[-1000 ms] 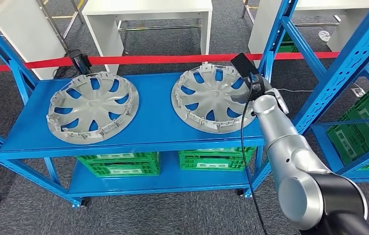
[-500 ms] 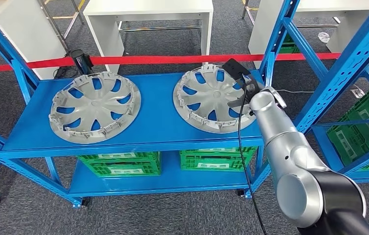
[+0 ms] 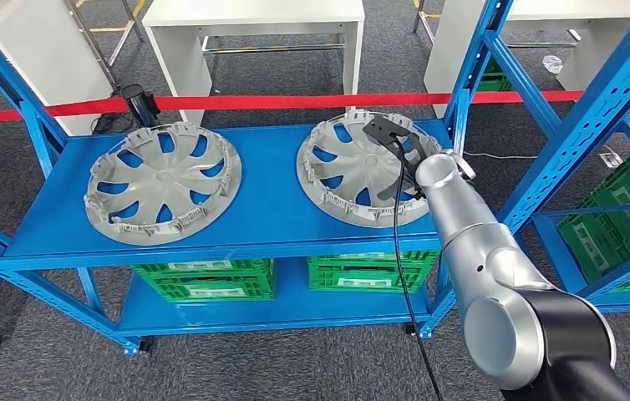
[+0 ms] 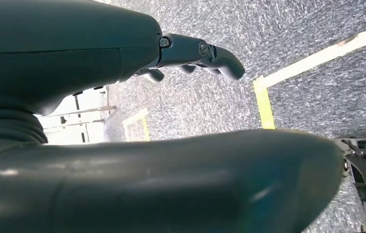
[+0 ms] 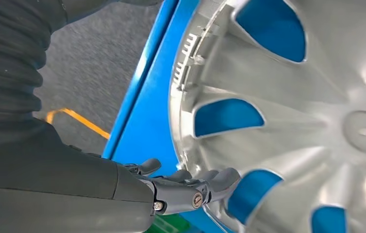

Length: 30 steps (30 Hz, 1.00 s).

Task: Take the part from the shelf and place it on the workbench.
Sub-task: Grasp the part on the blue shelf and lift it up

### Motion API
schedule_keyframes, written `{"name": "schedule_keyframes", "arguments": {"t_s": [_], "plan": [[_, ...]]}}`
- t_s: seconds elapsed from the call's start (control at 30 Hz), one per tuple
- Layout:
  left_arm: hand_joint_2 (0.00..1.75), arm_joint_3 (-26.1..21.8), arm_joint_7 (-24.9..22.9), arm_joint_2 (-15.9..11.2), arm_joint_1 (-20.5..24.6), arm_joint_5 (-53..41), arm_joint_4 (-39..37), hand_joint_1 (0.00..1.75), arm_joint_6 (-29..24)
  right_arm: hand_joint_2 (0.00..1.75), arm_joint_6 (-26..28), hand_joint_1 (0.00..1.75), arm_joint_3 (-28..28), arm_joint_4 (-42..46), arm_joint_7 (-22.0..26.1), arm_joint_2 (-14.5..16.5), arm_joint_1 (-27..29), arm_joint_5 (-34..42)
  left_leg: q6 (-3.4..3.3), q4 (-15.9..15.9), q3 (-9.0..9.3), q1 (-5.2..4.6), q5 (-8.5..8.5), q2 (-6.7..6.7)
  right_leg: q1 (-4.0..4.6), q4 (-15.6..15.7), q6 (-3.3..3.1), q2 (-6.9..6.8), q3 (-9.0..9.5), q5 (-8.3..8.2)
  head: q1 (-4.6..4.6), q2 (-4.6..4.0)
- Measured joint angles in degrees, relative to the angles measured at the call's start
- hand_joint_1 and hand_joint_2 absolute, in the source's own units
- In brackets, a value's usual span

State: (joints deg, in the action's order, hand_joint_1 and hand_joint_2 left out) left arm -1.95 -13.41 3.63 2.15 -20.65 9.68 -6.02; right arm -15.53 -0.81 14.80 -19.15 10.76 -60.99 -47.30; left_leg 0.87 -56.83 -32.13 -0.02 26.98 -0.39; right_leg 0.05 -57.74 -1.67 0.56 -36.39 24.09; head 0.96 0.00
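- Two silver wheel covers lie flat on the top deck of the blue shelf (image 3: pixel 270 213), well apart from each other: the left wheel cover (image 3: pixel 163 181) sits alone, and the right wheel cover (image 3: pixel 360 169) is the one being worked.
- The right hand (image 5: pixel 191 187) reaches in at the right wheel cover's rim on the side nearest the shelf's edge; its dark fingers (image 5: pixel 220 180) are stretched out with their tips against the rim, and whether anything is truly gripped I cannot tell from this angle.
- The left hand (image 4: pixel 191 53) hangs over grey carpet with yellow floor tape (image 4: pixel 268 92); its fingers are extended and hold nothing.
- Two stacks of green crates (image 3: pixel 203 280) sit side by side on the lower deck, each with a white label strip, the print too small to read.
- More green crates (image 3: pixel 612 225) show in the neighbouring rack on the right.
- One red barrier tape (image 3: pixel 236 104) runs behind the shelf, with white tables (image 3: pixel 253 17) beyond it.
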Motion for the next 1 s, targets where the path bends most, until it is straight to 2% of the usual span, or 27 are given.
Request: {"name": "schedule_keyframes", "arguments": {"t_s": [0.23, 0.53, 0.77, 1.0], "plan": [[0.00, 0.00, 0.19, 0.02, 0.00, -0.61, 0.00, 0.00, 0.08, 1.75, -4.96, 0.00, -2.02, -0.28, 0.05, 0.11, 0.32, 2.81, 0.00, 0.00, 0.00, 0.00, 0.00, 0.00, 0.01, 0.00, 0.00, 0.00, 0.00, 0.00, 0.00, 0.00], [0.00, -0.18, -0.11, 0.02, 0.03, -1.29, 0.02, 0.00, 0.07, 1.75, -8.96, 0.00, -2.62, -0.52, 2.06, 2.03, 2.61, 1.06, 0.00, 0.01, 0.00, 0.00, 0.00, 0.00, 0.02, 0.00, 0.00, 0.00, 0.01, 0.00, 0.00, 0.00], [0.00, -0.77, -0.74, 0.02, 0.02, -1.40, 0.02, 0.00, 0.03, 1.75, -9.26, 0.00, -2.61, -0.57, 2.74, 2.50, 4.02, -1.71, 0.00, 0.00, 0.00, 0.00, 0.00, -0.02, 0.01, 0.00, 0.01, -0.01, 0.02, 0.01, 0.00, 0.00], [0.00, -1.86, -0.99, 0.02, -0.05, -1.39, 0.02, 0.00, -0.05, 1.75, -6.65, 0.00, -1.38, -0.61, 0.69, 1.85, 5.99, -5.89, -0.02, -0.01, 0.03, 0.00, 0.03, -0.07, 0.01, 0.01, 0.06, -0.04, 0.09, 0.05, 0.00, 0.00]]}}
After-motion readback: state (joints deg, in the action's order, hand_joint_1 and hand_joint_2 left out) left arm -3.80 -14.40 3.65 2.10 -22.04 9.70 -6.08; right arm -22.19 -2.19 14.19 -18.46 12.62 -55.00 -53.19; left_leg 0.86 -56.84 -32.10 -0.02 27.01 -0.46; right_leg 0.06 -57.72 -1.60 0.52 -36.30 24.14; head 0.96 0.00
